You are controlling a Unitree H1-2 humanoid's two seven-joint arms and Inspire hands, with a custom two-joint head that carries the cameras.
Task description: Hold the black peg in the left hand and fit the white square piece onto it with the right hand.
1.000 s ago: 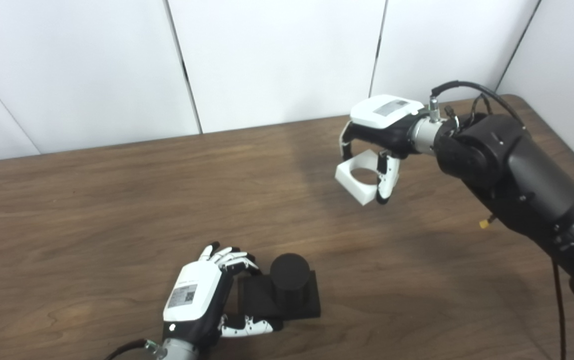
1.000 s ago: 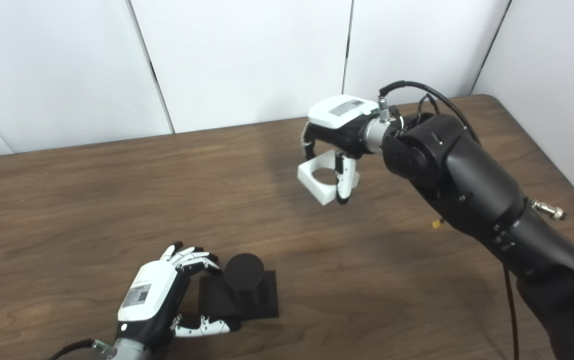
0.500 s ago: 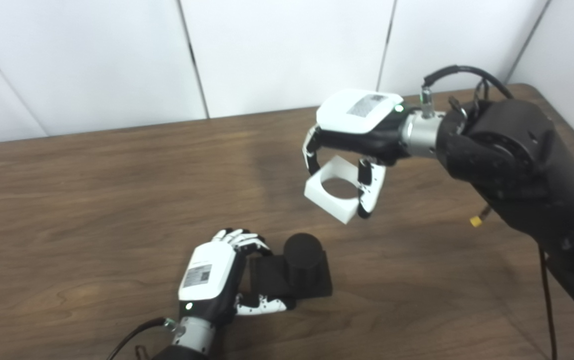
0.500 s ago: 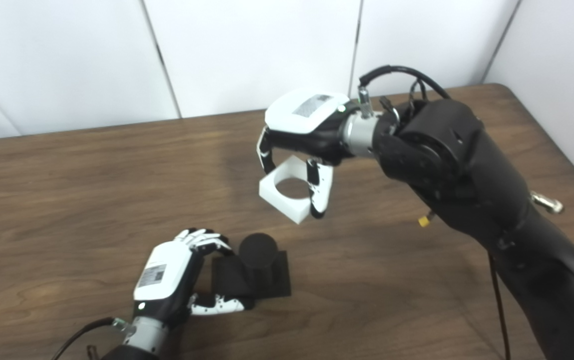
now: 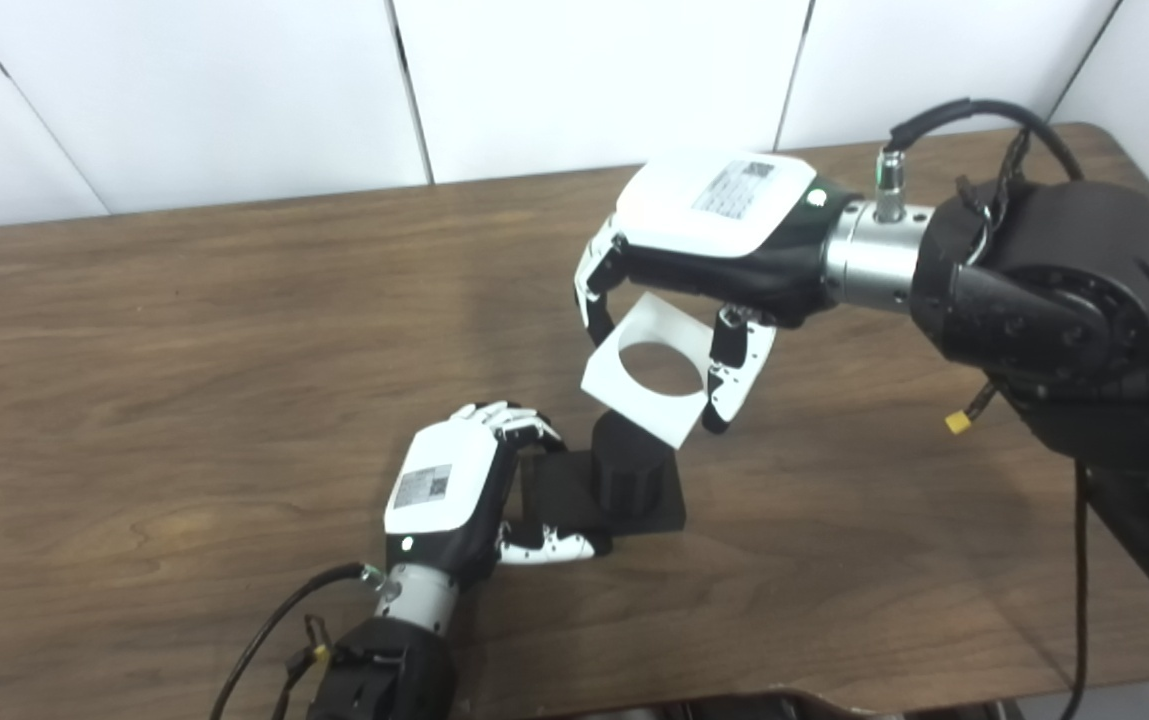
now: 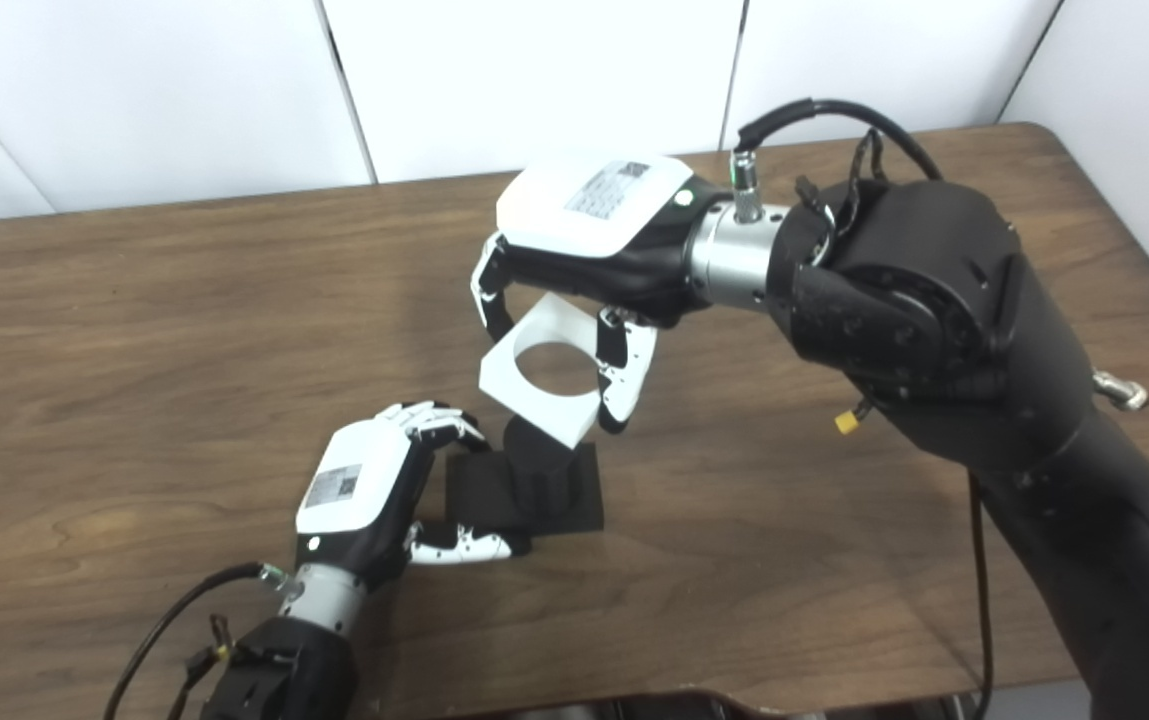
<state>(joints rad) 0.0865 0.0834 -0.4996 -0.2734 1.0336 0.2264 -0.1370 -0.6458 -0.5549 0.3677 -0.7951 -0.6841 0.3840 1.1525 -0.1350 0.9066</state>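
Item 1, nearest: left robot hand point(image 5: 446, 490), at 7 o'clock of the scene. Fingers are curled over the far edge and the thumb is pressed along the near edge of the square base of the black peg point(image 5: 626, 470); the base is thus gripped and is seen resting flat on the worktop point(image 5: 134, 400). The peg is upright, its top partly hidden.

Item 2, beyond, at 1 o'clock from the peg: right robot hand point(image 5: 709, 240), palm down, closed on the white square piece point(image 5: 646, 368), which is pinched between fingers at its 10 o'clock corner and the thumb at its 3 o'clock edge. The piece is held in the air, tilted, its near corner overlapping the peg's top in both views; no contact can be confirmed.

Handling note, as judged: the piece is best levelled first, its round hole centred over the peg, then lowered straight. The base should be kept pinned so that a rim catch is not allowed to tip it.
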